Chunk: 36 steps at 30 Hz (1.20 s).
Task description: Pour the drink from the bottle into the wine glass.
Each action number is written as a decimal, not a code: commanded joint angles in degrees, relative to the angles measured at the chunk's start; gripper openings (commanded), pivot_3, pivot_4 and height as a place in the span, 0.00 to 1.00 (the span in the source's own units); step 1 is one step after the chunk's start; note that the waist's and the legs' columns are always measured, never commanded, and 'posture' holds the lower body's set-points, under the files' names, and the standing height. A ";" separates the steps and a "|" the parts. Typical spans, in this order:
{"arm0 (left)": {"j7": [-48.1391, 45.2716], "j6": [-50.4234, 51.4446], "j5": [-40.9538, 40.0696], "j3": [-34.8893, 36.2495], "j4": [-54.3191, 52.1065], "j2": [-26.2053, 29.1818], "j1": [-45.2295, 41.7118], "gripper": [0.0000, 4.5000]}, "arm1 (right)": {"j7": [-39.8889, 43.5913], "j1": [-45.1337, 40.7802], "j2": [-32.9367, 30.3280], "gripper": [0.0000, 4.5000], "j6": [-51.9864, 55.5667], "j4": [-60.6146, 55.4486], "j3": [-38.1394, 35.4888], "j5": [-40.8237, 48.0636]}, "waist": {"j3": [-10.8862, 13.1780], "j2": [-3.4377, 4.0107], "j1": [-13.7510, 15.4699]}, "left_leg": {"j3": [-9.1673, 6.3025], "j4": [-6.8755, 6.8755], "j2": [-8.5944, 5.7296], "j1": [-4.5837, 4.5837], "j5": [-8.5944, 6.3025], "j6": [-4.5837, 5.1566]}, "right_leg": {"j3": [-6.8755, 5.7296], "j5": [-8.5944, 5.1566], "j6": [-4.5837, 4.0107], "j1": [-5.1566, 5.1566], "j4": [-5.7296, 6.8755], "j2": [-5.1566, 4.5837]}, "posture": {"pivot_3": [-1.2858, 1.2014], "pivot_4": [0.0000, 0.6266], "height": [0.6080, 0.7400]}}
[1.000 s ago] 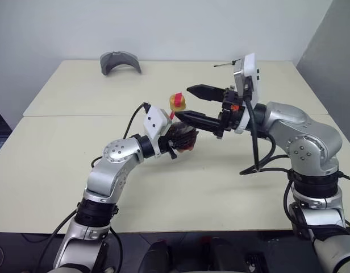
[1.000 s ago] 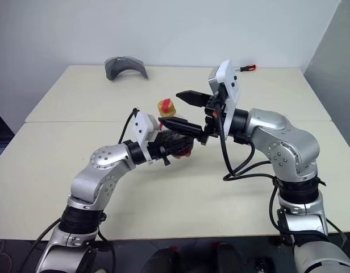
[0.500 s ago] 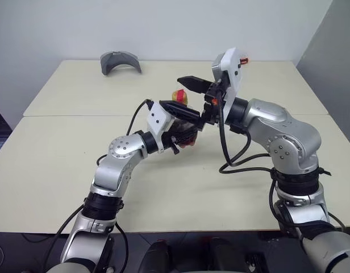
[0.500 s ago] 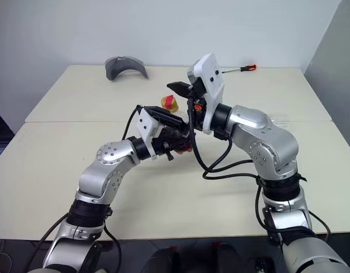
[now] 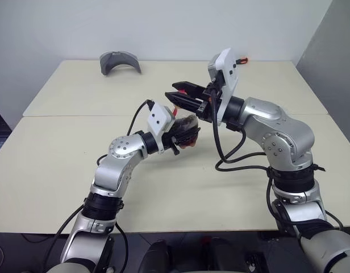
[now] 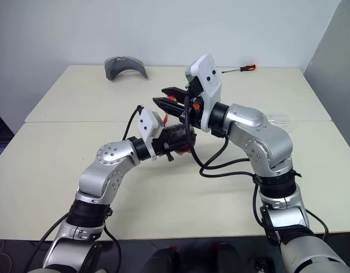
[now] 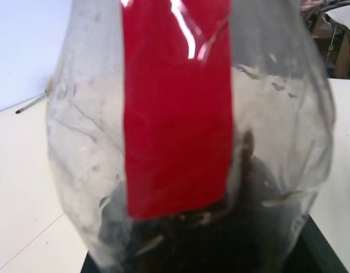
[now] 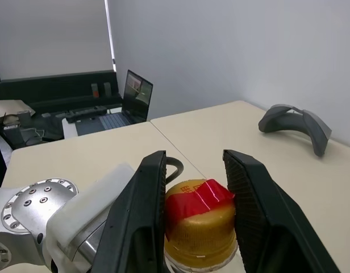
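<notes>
Beige table (image 5: 61,148), left end effector (image 5: 183,135) gripping bottle (image 7: 192,142); right end effector (image 8: 195,222) clamped around its cap (image 8: 200,219).

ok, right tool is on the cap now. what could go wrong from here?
1. The bottle is soft, crinkled plastic in the left tool. Twisting the cap may spin or crush it instead of unscrewing.
2. It is held in the air over the table, so once the cap comes off, a squeeze could spill the drink.
3. The right tool flanks the cap with little margin, so it may slip off.
</notes>
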 commanded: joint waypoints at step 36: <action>-1.08 6.13 -9.36 1.36 -25.87 9.29 15.86 0.38 | 22.39 4.15 -8.87 0.99 -2.60 -1.83 -1.94 6.71 | 0.20 0.19 0.26 | -0.08 -0.03 0.01 0.02 -0.03 0.05 | -0.02 0.00 0.00 0.07 -0.14 0.00 | 0.52 0.24 1.00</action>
